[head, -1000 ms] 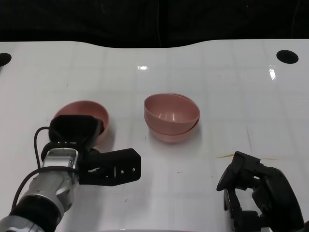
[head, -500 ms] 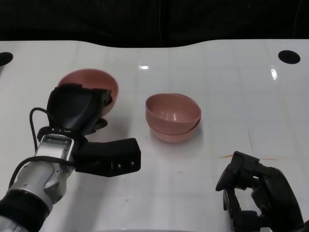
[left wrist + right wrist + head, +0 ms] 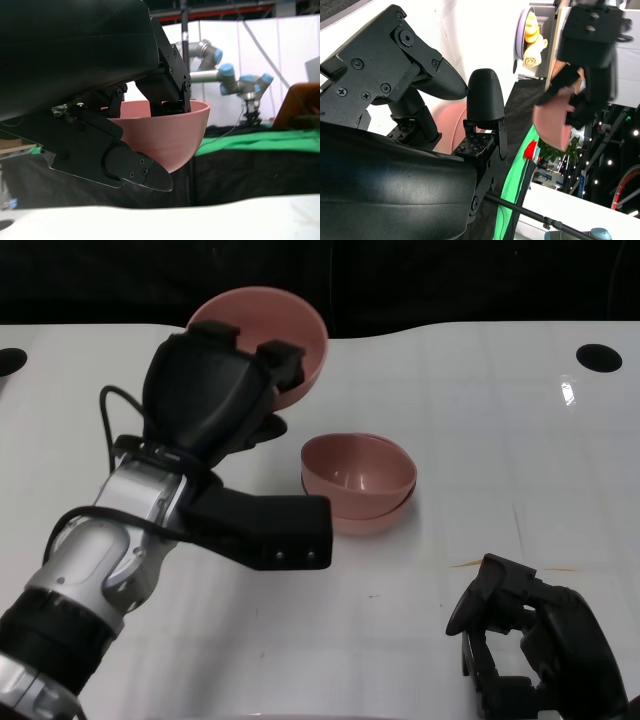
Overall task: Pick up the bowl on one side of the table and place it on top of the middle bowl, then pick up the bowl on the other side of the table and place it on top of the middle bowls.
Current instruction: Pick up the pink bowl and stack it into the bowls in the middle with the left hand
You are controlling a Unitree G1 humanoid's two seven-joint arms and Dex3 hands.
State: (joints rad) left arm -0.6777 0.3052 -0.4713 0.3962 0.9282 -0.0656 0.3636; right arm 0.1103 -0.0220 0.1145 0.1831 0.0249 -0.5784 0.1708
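A pink bowl (image 3: 275, 335) hangs in the air, gripped at its near rim by my left hand (image 3: 215, 400). It is up left of and behind the middle stack of two pink bowls (image 3: 358, 483) on the white table (image 3: 480, 440). The left wrist view shows the same bowl (image 3: 167, 132) held level between the fingers (image 3: 125, 162), well above the table. My right hand (image 3: 530, 650) rests at the front right, fingers closed, holding nothing. From the right wrist view the lifted bowl (image 3: 554, 125) and the stack (image 3: 451, 127) show beyond its fingers (image 3: 485, 95).
Two round black holes sit in the table's far corners, one right (image 3: 598, 357) and one left (image 3: 8, 362). A thin orange streak (image 3: 510, 565) marks the surface in front of my right hand. Dark cloth runs behind the far edge.
My left hand has raised the left bowl off the table and carried it up and rightward, toward the middle stack. The right hand has stayed where it was.
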